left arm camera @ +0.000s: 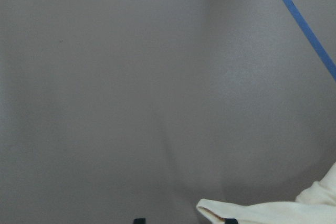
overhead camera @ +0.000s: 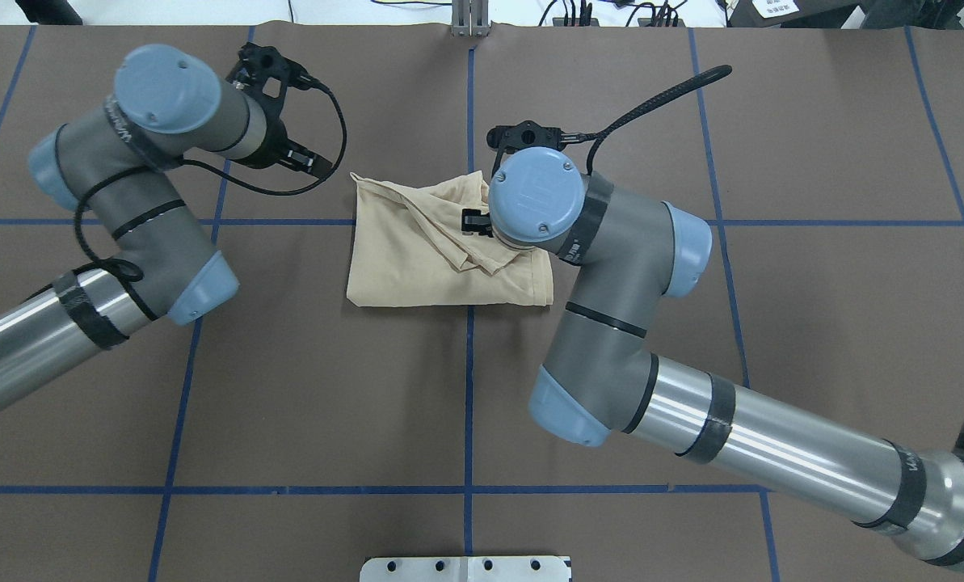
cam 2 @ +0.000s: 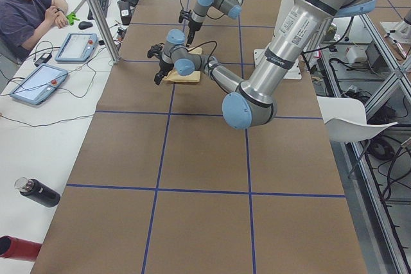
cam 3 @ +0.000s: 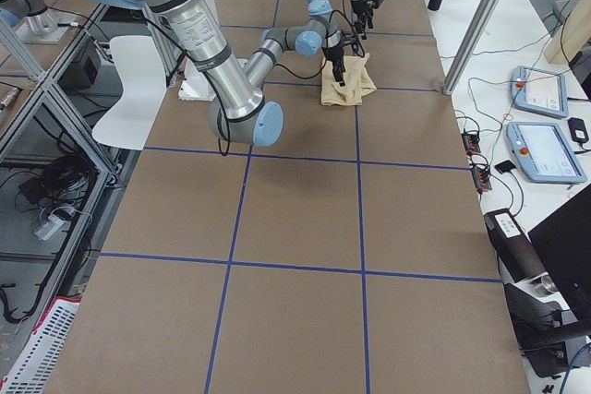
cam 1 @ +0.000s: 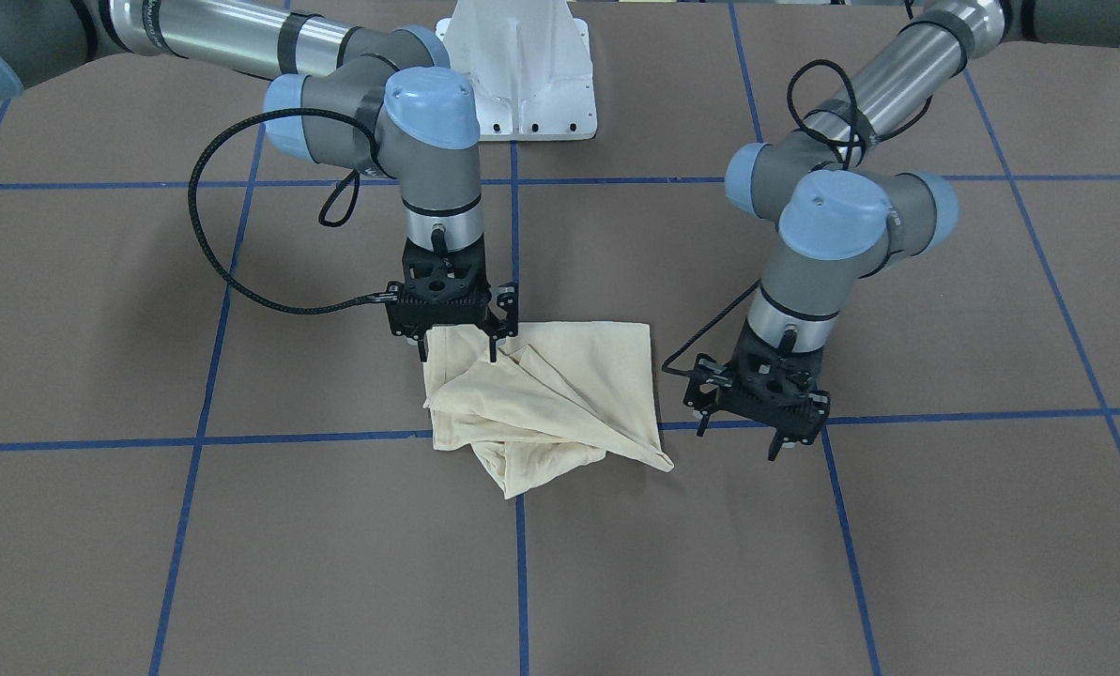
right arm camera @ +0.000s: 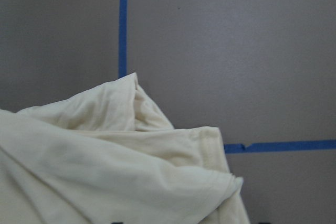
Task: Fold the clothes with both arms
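Observation:
The cream-yellow shirt (cam 1: 560, 385) lies loosely folded in a rumpled heap at the table's middle; its print and neck label are hidden. It also shows in the overhead view (overhead camera: 417, 259). My right gripper (cam 1: 458, 351) points down over the shirt's edge nearest the robot. Its fingers are spread with nothing between them, and the right wrist view shows folds of the shirt (right arm camera: 131, 171) close below. My left gripper (cam 1: 738, 434) hangs open and empty just above the table beside the shirt. Only a corner of the shirt (left arm camera: 273, 211) shows in the left wrist view.
The brown table cover is marked by blue tape lines (cam 1: 520, 563). The white pedestal base (cam 1: 522, 75) stands behind the shirt. An operator (cam 2: 26, 11), tablets (cam 2: 38, 81) and a dark bottle (cam 2: 37, 192) are on the side bench beyond the table edge.

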`<state>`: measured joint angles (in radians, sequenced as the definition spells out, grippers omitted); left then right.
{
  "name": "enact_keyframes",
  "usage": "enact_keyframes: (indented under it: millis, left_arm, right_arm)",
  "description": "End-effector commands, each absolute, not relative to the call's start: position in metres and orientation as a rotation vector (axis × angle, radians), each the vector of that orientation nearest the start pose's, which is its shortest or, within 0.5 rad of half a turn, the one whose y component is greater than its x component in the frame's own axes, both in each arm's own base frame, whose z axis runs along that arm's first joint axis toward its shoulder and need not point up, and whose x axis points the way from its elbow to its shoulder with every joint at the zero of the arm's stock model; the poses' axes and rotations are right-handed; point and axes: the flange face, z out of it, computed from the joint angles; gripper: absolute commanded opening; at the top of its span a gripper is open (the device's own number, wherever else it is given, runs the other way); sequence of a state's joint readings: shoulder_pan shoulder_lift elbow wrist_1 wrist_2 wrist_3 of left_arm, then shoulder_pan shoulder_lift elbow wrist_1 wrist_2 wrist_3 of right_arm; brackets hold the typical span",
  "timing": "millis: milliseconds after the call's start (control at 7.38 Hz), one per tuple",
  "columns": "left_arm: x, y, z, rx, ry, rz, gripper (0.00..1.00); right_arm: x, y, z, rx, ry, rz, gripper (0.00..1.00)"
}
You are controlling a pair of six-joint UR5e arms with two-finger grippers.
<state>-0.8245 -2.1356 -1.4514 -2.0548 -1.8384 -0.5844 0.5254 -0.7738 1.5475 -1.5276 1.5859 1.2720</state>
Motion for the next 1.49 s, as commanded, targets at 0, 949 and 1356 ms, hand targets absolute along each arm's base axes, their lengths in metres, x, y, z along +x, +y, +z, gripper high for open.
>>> enact_keyframes:
  millis: [0,949,1356]
  left_arm:
    - [0.363,-0.599,0.363,0.603,0.773,0.346,1.0]
    - [0.33,-0.608,0.384,0.606,0.75,0.384,1.0]
    - [0.327,-0.609,0.382,0.611,0.751,0.379,1.0]
  right_arm:
    - [-0.633,-0.449,0.123,0.224,-0.741,0.34,1.0]
    - [-0.708,-0.466,0.128,0.286,-0.595,0.43,0.67]
    - [-0.709,-0.472,0.146,0.325,-0.588,0.445,0.67]
